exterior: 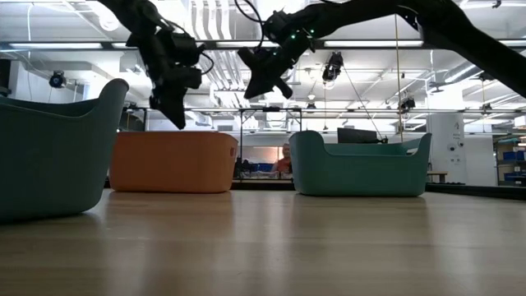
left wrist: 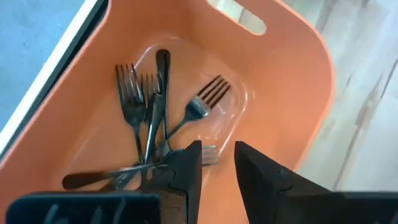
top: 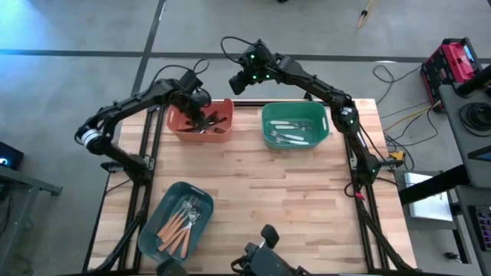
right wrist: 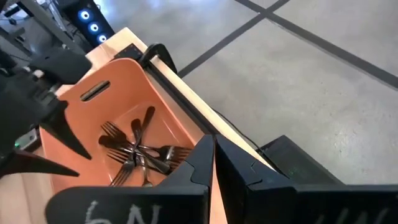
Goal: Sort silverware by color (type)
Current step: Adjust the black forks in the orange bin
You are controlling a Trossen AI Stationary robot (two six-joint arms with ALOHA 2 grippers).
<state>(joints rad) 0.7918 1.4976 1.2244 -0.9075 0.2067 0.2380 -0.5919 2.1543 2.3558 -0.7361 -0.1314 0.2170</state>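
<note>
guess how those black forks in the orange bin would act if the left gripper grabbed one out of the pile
The black forks lie crossed, so lifting one would probably drag or tip neighbours. They look thin and stiff, likely light, and may pivot between the fingers. The glossy handles and smooth orange bin suggest they could slip.

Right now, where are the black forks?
In the high view the black forks lie piled inside the orange bin at the table's far left, beside the green bin, directly under the left tool.
</note>
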